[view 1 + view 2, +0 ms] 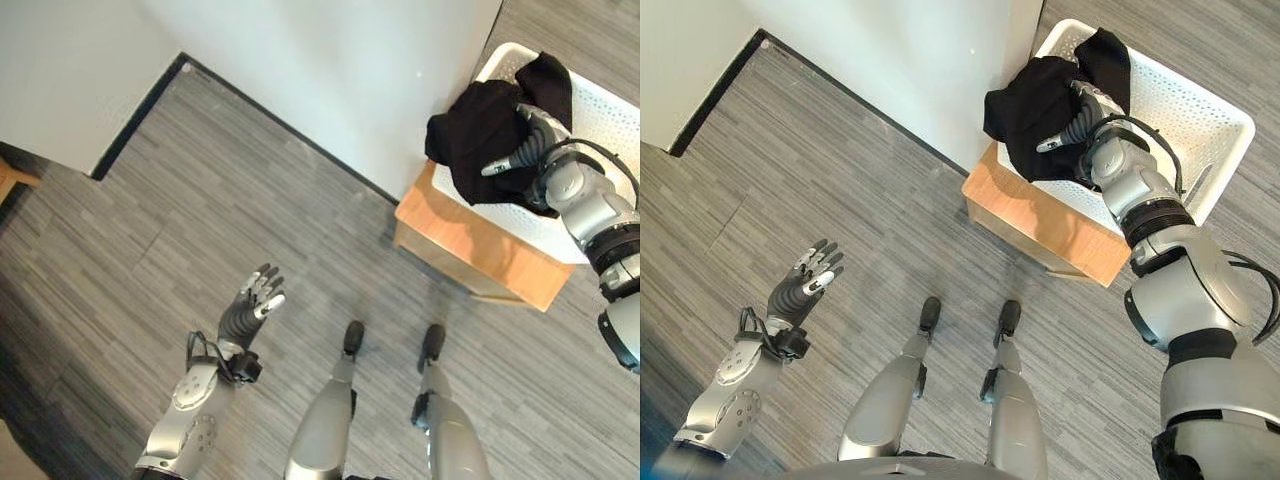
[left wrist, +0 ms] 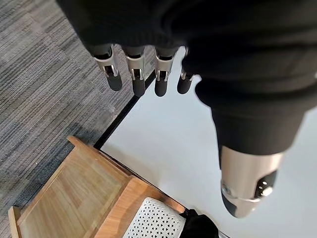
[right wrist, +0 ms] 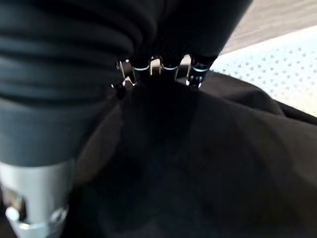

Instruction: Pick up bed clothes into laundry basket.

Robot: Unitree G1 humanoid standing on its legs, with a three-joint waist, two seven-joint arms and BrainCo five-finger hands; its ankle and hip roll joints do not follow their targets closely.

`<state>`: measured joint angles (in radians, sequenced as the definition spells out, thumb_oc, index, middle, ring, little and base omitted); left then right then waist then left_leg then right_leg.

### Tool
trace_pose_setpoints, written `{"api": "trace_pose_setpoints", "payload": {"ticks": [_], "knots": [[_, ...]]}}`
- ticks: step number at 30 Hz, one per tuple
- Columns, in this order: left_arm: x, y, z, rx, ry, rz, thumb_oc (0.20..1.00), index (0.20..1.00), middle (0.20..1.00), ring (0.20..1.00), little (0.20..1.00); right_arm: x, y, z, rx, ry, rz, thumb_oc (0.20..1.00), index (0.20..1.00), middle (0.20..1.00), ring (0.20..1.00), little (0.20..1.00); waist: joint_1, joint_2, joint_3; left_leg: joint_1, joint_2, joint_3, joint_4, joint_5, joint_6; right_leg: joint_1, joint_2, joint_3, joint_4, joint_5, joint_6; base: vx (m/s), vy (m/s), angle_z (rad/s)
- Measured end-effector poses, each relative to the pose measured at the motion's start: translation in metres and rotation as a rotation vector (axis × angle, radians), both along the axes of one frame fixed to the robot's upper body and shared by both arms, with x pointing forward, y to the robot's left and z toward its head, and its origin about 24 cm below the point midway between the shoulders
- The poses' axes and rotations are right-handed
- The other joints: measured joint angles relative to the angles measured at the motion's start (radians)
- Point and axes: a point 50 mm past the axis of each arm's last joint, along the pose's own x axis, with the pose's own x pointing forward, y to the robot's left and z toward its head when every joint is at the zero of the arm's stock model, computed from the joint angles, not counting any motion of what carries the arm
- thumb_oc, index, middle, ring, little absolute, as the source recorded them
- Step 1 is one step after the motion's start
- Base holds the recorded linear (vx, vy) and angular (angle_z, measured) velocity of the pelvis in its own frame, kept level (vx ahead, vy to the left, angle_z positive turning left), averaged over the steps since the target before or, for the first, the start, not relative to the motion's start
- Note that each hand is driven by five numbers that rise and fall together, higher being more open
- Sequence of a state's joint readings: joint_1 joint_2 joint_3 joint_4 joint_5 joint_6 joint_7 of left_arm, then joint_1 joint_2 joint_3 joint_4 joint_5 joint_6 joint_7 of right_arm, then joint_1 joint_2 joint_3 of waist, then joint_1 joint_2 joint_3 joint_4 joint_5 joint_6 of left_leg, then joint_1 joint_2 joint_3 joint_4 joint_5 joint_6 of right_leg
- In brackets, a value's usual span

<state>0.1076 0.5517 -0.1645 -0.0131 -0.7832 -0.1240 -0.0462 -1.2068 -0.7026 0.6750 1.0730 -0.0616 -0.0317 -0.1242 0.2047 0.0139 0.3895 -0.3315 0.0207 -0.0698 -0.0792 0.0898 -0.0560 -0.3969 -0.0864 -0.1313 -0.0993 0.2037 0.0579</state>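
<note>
A black garment (image 1: 480, 135) lies bunched over the near rim of the white perforated laundry basket (image 1: 600, 100), partly inside and partly hanging down its outer wall. My right hand (image 1: 530, 135) rests on top of it with its fingers stretched down into the cloth and their tips buried, as the right wrist view shows on the garment (image 3: 198, 158). Its thumb lies out along the fabric. My left hand (image 1: 255, 300) is held out over the floor at the lower left, fingers (image 2: 136, 74) straight and holding nothing.
The basket stands on a low wooden stand (image 1: 470, 240) at the right, against a broad white surface (image 1: 330, 70) with a dark lower edge. Grey plank floor (image 1: 200, 200) spreads out to the left and front.
</note>
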Motion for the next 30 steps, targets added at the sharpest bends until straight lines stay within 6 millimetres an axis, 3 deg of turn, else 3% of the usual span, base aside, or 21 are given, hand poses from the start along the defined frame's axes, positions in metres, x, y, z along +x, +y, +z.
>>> {"api": "trace_pose_setpoints", "payload": {"ticks": [2,3,16,19,21,23,26,30], "knots": [[-0.001,0.003,-0.005,0.004,0.02,0.013,1.0,1.0,1.0,1.0,1.0,0.0,-0.002,-0.004,0.002,0.016,-0.016,0.636,0.636,0.636,0.636,0.636,-0.002,0.001,0.007,-0.006,0.0,-0.003,0.001,0.0,0.0,-0.004,0.0,-0.003,0.0,0.0,0.0,0.0,0.015,0.04],[-0.001,0.004,-0.006,0.004,0.028,0.02,1.0,1.0,1.0,1.0,1.0,0.0,-0.002,-0.004,0.005,0.015,-0.015,0.2,0.2,0.2,0.2,0.2,-0.002,0.0,0.007,-0.007,0.0,-0.004,0.002,0.0,0.0,-0.004,0.0,-0.003,0.0,0.0,0.0,0.0,0.0,0.0],[-0.001,0.006,-0.006,0.005,0.03,0.043,1.0,1.0,1.0,1.0,1.0,0.0,0.002,-0.001,0.004,0.004,0.001,0.2,0.2,0.2,0.2,0.2,-0.005,0.001,0.007,-0.006,-0.002,-0.016,0.013,0.001,-0.002,0.004,-0.001,-0.005,0.0,0.004,-0.002,0.0,0.0,0.0],[0.0,0.009,-0.003,0.007,0.017,0.058,1.0,1.0,1.0,1.0,1.0,-0.005,0.012,0.025,-0.055,-0.082,0.076,0.2,0.2,0.2,0.2,0.2,-0.012,0.001,0.006,0.002,-0.003,-0.01,0.013,0.001,-0.001,0.009,-0.002,0.001,0.0,0.006,-0.001,0.0,0.008,-0.05],[0.0,0.012,-0.002,0.007,0.009,0.067,1.0,1.0,1.0,1.0,1.0,-0.023,-0.005,0.06,-0.18,-0.202,0.052,0.2,0.2,0.2,0.2,0.2,-0.017,-0.003,0.001,0.009,-0.006,-0.003,0.015,0.001,-0.001,0.016,-0.003,0.004,0.0,0.007,-0.001,0.0,0.0,0.0],[0.0,0.013,-0.001,0.008,0.007,0.074,1.0,1.0,1.0,1.0,1.0,-0.032,-0.022,0.074,-0.242,-0.236,-0.011,0.2,0.2,0.2,0.2,0.2,-0.013,-0.004,0.0,0.008,-0.009,-0.002,0.015,0.001,-0.001,0.015,-0.005,0.005,0.0,0.008,0.0,0.0,0.0,0.0],[0.0,0.014,-0.001,0.008,0.007,0.077,1.0,1.0,1.0,1.0,1.0,-0.033,-0.027,0.077,-0.251,-0.249,-0.045,0.2,0.2,0.2,0.2,0.2,-0.028,-0.011,-0.004,0.01,-0.009,0.002,0.015,0.001,-0.001,0.015,-0.005,0.008,0.0,0.009,0.002,-0.01,0.001,-0.03],[0.0,0.014,-0.001,0.008,0.006,0.078,1.0,1.0,1.0,1.0,1.0,-0.034,-0.016,0.074,-0.337,-0.254,-0.019,0.2,0.2,0.2,0.2,0.2,-0.042,-0.011,-0.004,0.009,-0.009,0.008,0.016,0.002,-0.001,0.009,-0.003,0.02,0.0,0.014,0.0,-0.02,-0.005,-0.08]]}}
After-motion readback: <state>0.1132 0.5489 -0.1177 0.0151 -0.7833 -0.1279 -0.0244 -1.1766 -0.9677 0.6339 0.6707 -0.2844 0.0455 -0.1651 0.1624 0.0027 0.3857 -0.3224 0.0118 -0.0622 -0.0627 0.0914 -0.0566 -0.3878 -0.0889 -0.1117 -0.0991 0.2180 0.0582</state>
